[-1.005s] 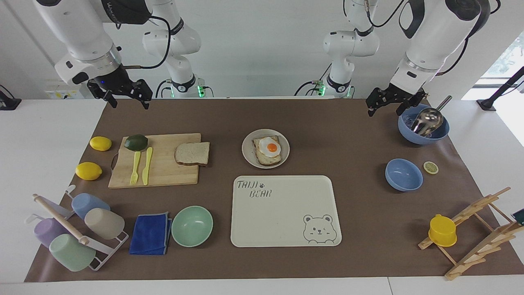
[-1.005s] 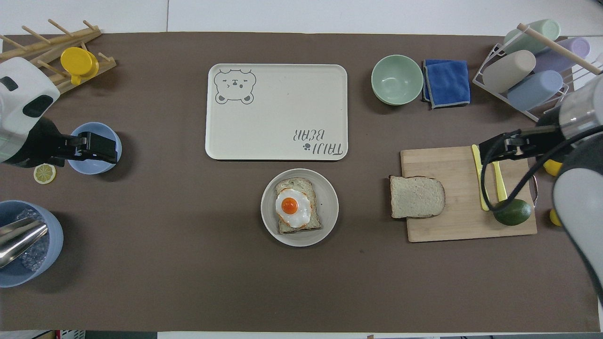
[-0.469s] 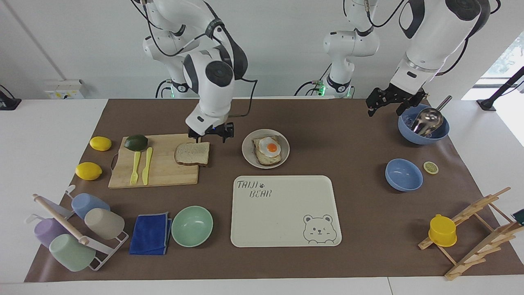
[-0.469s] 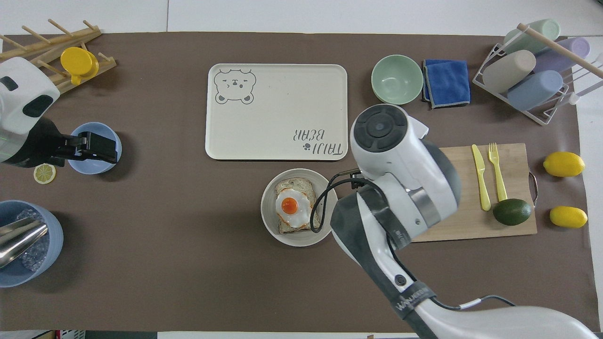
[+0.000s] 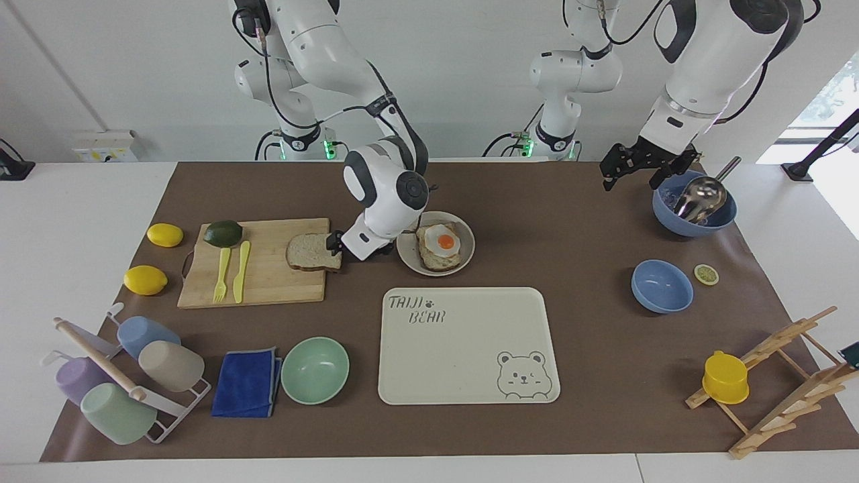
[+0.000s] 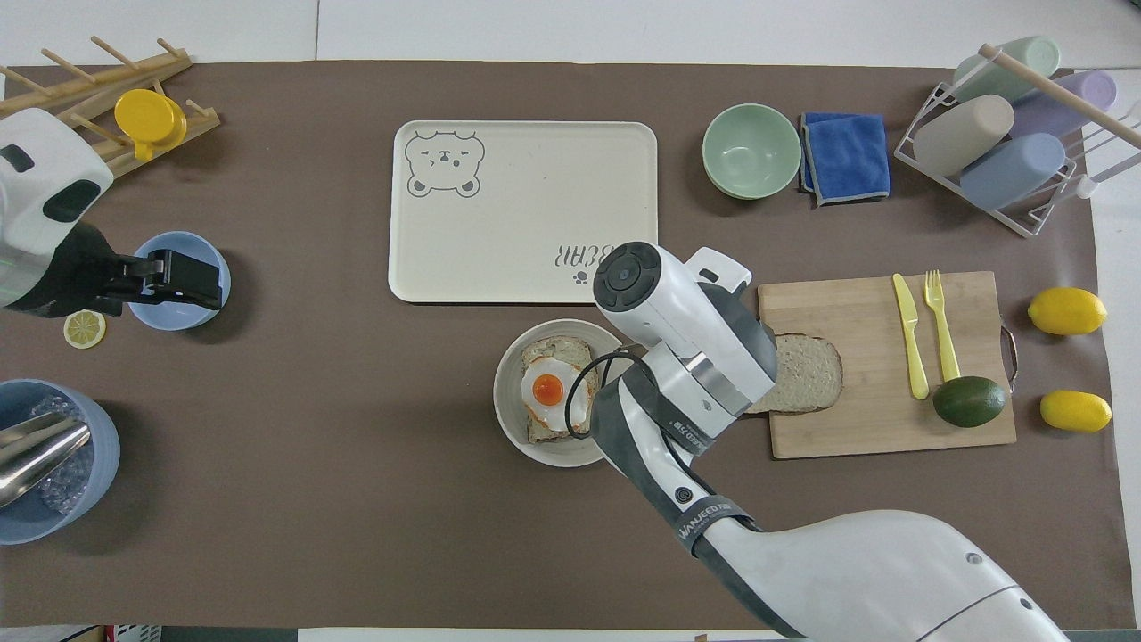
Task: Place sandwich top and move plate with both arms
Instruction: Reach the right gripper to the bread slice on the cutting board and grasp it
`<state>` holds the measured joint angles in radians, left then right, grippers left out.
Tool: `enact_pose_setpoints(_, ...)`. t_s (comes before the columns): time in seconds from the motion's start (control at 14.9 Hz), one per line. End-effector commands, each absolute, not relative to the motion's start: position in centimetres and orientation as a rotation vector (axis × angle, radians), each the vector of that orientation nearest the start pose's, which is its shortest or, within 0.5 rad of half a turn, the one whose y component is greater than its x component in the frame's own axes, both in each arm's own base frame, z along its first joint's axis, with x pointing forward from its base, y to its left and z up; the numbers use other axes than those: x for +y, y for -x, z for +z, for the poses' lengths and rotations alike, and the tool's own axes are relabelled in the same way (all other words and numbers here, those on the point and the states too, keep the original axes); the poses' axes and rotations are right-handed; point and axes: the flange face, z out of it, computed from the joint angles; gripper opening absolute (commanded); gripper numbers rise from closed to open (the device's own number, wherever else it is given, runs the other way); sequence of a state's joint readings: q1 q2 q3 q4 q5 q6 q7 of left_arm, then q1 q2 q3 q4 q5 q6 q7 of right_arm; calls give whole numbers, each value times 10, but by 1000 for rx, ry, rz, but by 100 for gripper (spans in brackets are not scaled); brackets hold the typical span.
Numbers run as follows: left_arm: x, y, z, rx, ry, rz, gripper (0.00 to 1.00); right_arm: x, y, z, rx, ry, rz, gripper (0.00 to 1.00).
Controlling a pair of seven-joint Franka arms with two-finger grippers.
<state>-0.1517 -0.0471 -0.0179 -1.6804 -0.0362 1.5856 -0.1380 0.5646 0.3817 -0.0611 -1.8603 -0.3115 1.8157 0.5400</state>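
The sandwich top (image 5: 310, 251) is a plain bread slice lying on the wooden cutting board (image 5: 268, 282), with one end over the board's edge toward the plate. The small beige plate (image 5: 403, 253) holds toast with a fried egg (image 5: 441, 245). My right gripper (image 5: 335, 244) is down low at the end of the slice that is toward the plate. In the overhead view the right hand covers that end of the slice (image 6: 807, 373). My left gripper (image 5: 631, 176) is open and waits in the air over the small blue bowl (image 6: 178, 308).
The cream bear tray (image 5: 463, 349) lies farther from the robots than the plate. The board also holds a yellow knife and fork (image 5: 231, 272) and an avocado (image 5: 223, 233). A blue bowl with a ladle (image 5: 694, 208) stands at the left arm's end.
My right arm has swung in from its end of the table and come down to the end of the bread slice beside the plate. The left arm has not moved.
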Motion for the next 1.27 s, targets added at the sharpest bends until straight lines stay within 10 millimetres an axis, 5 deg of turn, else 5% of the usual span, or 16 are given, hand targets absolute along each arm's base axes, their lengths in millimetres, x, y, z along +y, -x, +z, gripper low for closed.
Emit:
enact_pose_setpoints(0.0, -92, -527, 605, 49, 3175, 77, 100, 248, -508, 294, -222, 3622, 430, 100)
enact_pose_setpoints(0.2, -92, -527, 605, 49, 3175, 77, 100, 241, -499, 289, -251, 3647, 457, 100)
enact_pose_setpoints(0.54, -92, -527, 605, 49, 3175, 77, 100, 232, -492, 282, -295, 3683, 475, 83)
enact_pose_setpoints(0.67, -92, -527, 605, 49, 3175, 77, 100, 230, -491, 284, -290, 3687, 485, 67)
enact_pose_setpoints(0.74, -92, -527, 605, 49, 3175, 77, 100, 230, -491, 284, -296, 3687, 492, 46)
enact_pose_setpoints(0.8, -92, -527, 605, 49, 3175, 77, 100, 230, -492, 285, -304, 3687, 498, 15)
enact_pose_setpoints(0.87, -92, -527, 605, 49, 3175, 77, 100, 232, -493, 288, -307, 3690, 501, 0)
enact_pose_setpoints(1.07, -92, -527, 605, 49, 3175, 77, 100, 245, -504, 306, -296, 3694, 460, 0)
enact_pose_setpoints(1.21, -92, -527, 605, 49, 3175, 77, 100, 278, -515, 342, -339, 3680, 417, 0)
